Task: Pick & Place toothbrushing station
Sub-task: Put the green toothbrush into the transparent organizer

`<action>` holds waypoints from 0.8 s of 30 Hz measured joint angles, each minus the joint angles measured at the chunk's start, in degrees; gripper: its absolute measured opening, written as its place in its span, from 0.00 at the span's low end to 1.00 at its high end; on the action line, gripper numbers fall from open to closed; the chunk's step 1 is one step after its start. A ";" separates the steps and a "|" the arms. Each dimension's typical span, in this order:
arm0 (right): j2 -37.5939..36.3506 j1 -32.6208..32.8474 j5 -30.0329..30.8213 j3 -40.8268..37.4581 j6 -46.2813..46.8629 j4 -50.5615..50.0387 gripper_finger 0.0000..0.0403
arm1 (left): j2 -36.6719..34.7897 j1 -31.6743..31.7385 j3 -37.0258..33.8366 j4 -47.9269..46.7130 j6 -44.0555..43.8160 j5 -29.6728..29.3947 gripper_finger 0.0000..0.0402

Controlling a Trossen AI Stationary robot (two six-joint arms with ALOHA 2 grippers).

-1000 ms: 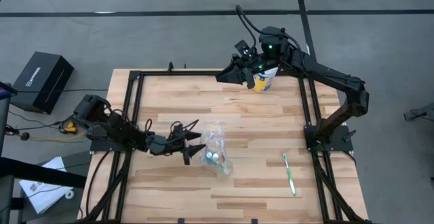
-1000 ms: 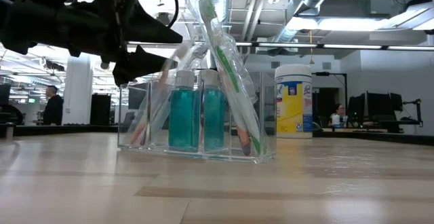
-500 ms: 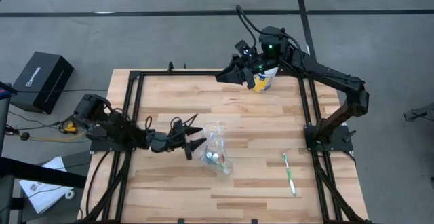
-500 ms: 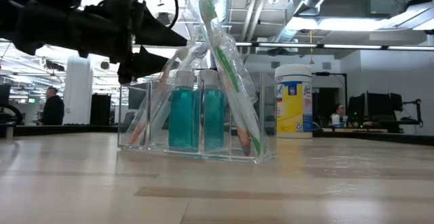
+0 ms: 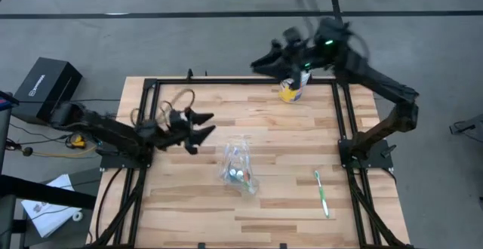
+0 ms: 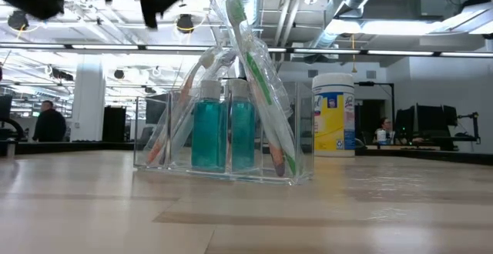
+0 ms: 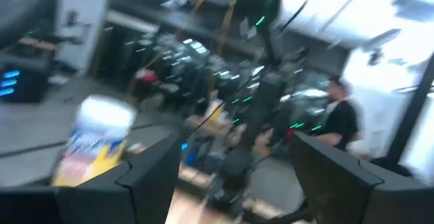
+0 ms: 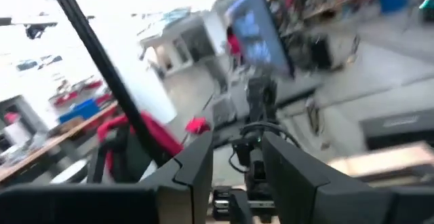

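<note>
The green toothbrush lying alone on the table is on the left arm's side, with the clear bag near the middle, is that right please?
Not quite: the high view shows the green toothbrush lying alone on the right arm's side of the table. The clear bag is indeed near the middle.

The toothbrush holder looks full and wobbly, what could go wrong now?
The tall brushes lean steeply in the clear holder, so a bump might tip them out. One green toothbrush lies apart near the table's right side and could get forgotten. The right gripper hangs close to the wipes tub and may knock it.
</note>
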 joint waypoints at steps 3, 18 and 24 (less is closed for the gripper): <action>-3.29 -1.31 3.85 2.77 -2.19 -7.17 0.29 | -6.66 3.12 5.22 -14.85 -3.64 7.62 0.67; -18.00 13.74 48.35 5.16 17.15 -73.12 0.29 | 10.14 17.65 39.47 -50.43 -7.96 36.05 0.67; -22.90 27.57 53.98 -13.83 35.54 -72.80 0.29 | 17.93 17.04 44.59 -50.56 -9.87 40.21 0.67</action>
